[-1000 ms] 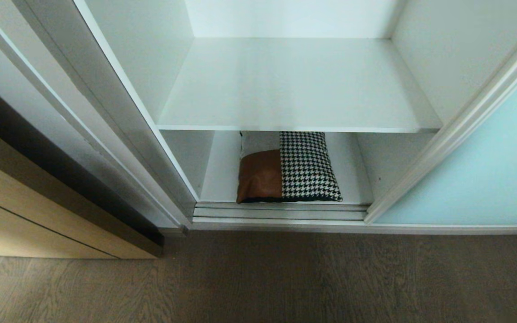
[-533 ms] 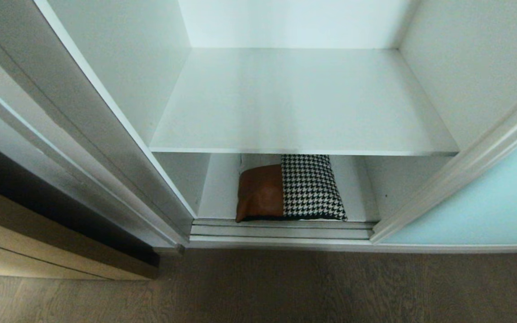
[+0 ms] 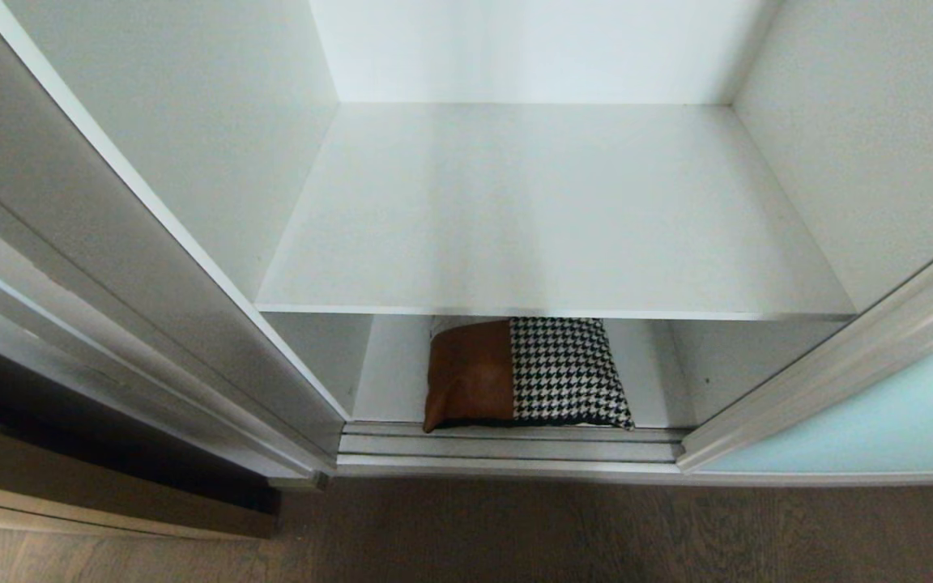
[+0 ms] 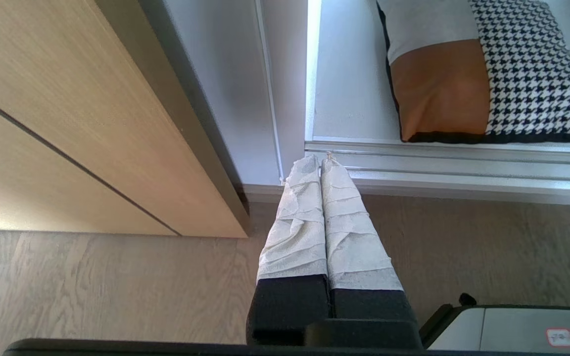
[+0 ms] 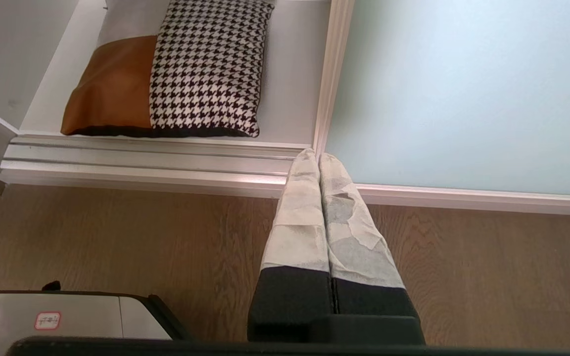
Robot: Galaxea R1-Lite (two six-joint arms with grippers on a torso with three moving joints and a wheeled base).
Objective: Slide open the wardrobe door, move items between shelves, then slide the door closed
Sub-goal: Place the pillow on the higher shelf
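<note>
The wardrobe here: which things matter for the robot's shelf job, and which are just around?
Part of the job:
- frosted pale blue-green sliding glass door, slid aside
- flat tan leather and houndstooth cushion bag, on the bottom white shelf
- bare upper white shelf
- left gripper and right gripper, both shut, hanging over the floor

Just around:
- light wood cabinet
- brown wood floor

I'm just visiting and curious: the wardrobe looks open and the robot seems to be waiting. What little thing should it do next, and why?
Probably open one gripper and reach toward the cushion-like bag. The sliding wardrobe door already stands aside, the bag lies on the bottom shelf, and the upper shelf is bare. Both the left gripper and right gripper hang shut over the floor, holding nothing.
</note>
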